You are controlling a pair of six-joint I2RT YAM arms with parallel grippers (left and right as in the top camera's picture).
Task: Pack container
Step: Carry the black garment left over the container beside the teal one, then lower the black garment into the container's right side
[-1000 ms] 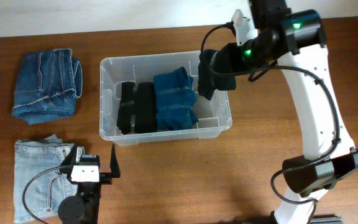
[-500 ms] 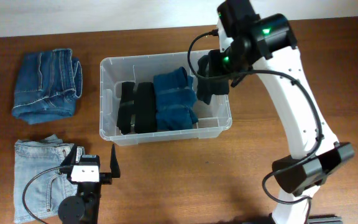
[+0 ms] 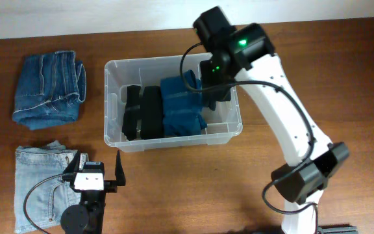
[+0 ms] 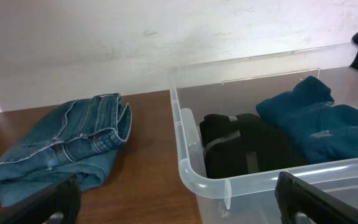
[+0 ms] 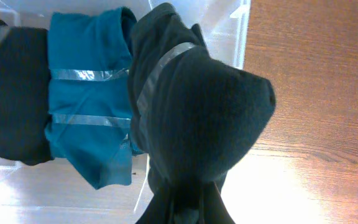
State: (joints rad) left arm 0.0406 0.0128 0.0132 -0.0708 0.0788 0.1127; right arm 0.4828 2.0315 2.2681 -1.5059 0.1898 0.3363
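Note:
The container (image 3: 112, 81) is a clear plastic bin at the table's middle. In it lie a black folded garment (image 3: 141, 112) and a teal one (image 3: 182, 104). My right gripper (image 3: 214, 78) is shut on a dark garment with a grey stripe (image 3: 214, 94) and holds it over the bin's right end. In the right wrist view the dark garment (image 5: 197, 106) hangs from the gripper (image 5: 188, 208) next to the teal garment (image 5: 86, 93). My left gripper (image 3: 93, 166) is open and empty in front of the bin; the left wrist view shows the container's rim (image 4: 191, 168).
Folded dark blue jeans (image 3: 49, 90) lie left of the bin, also in the left wrist view (image 4: 67, 149). Light blue jeans (image 3: 41, 182) lie at the front left, beside my left gripper. Bare wood lies right of the bin.
My right arm has swung left with the dark garment, from beyond the bin's right rim to over the bin's right end. The left arm has not moved.

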